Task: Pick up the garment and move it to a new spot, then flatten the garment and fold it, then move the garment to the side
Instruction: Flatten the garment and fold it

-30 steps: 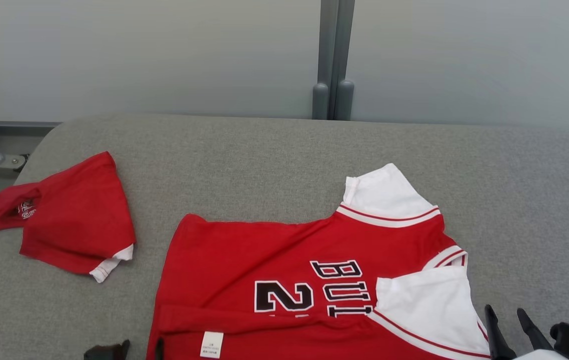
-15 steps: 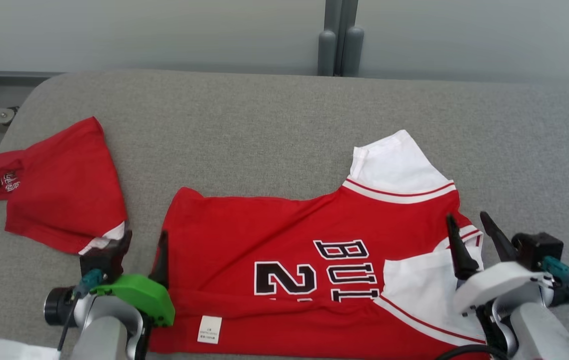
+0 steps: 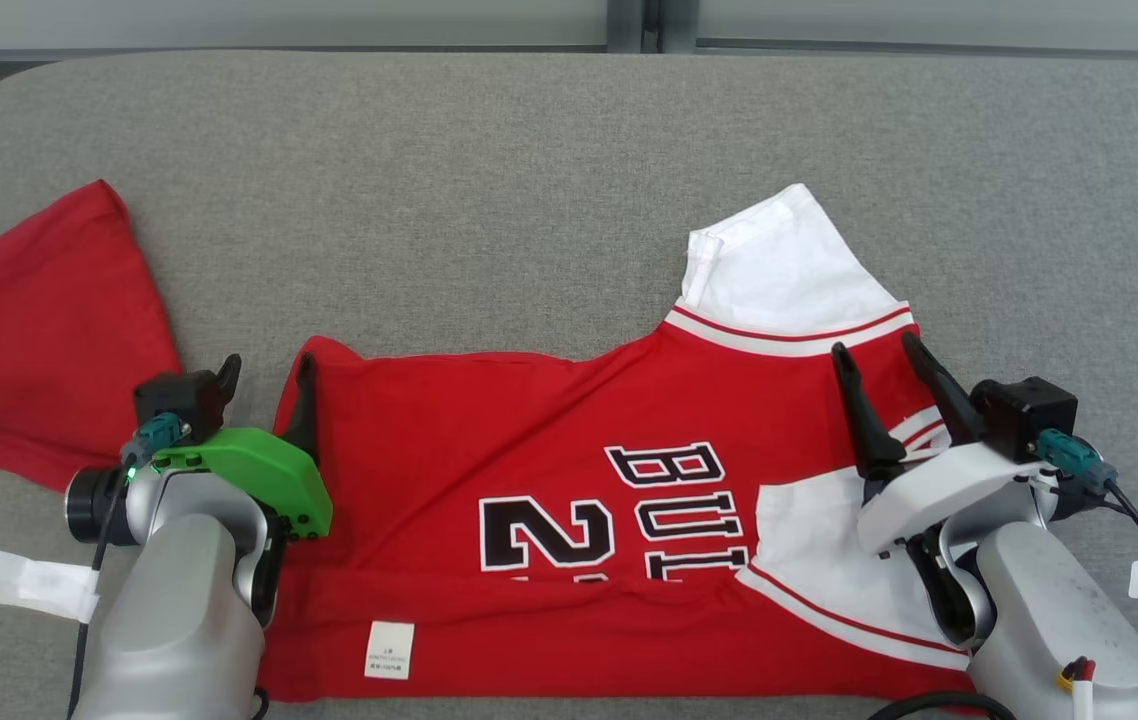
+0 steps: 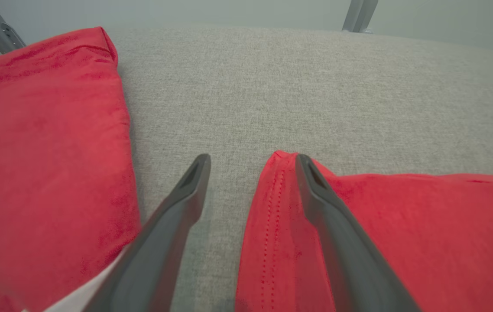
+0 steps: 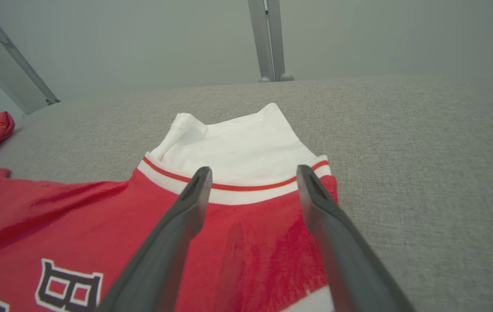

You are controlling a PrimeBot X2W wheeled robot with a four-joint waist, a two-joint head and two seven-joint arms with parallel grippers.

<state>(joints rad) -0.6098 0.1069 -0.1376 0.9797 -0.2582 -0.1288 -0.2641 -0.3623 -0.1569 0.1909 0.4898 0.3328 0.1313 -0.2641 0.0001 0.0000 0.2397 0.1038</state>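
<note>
Where right pincer (image 3: 873, 345) gapes, garment (image 3: 529, 420) lies

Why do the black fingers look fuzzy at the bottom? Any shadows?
Left wrist view: left gripper blurs toward the bottom edge, probably too near the lens; jersey stitching is sharp. Right wrist view: soft shadow on jersey under right gripper.

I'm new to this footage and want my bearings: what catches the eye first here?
A red jersey with black lettering and white sleeves lies spread on the grey cushion, in the middle, close to the robot. The open left gripper stands at its left corner, and the open right gripper hovers over its right shoulder. A second red garment lies apart at the far left.
</note>
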